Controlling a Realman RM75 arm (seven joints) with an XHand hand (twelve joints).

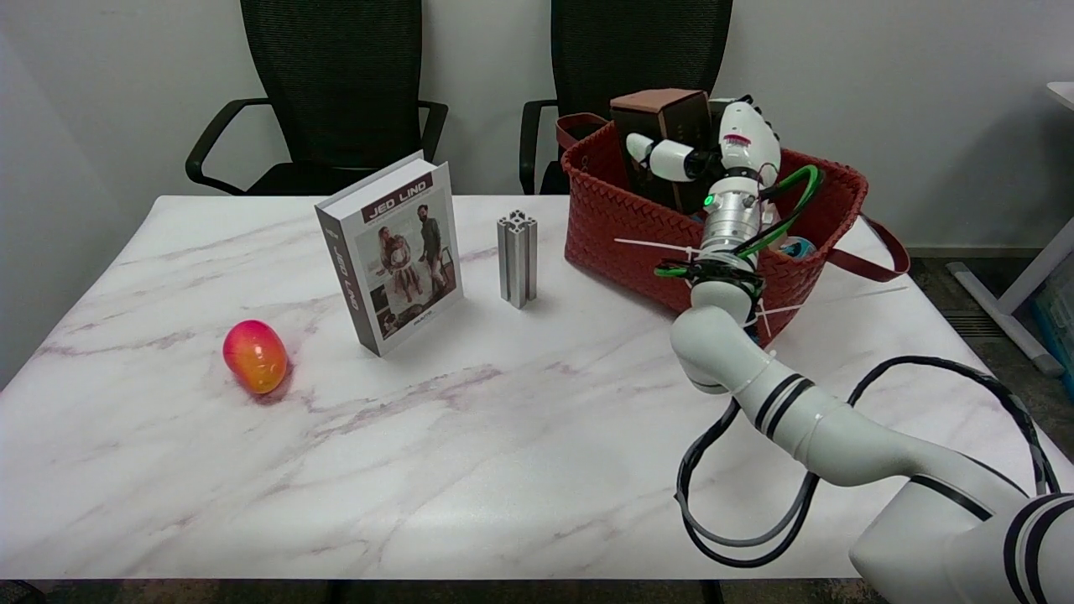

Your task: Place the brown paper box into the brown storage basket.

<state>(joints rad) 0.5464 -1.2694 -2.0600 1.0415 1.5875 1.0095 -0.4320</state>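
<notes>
The right hand is up over the woven basket at the far right of the table, its fingers wrapped around the brown paper box and gripping it. The box stands upright, its lower part already down inside the brown storage basket while its top shows above the rim; whether it touches the basket floor I cannot tell. The white right arm reaches in from the near right, cables looping beside it. Just left of the basket a short aluminium profile stands on end, then an upright book, and further left and nearer lies a red-orange mango on the marble table. Two black office chairs stand behind the far edge.
</notes>
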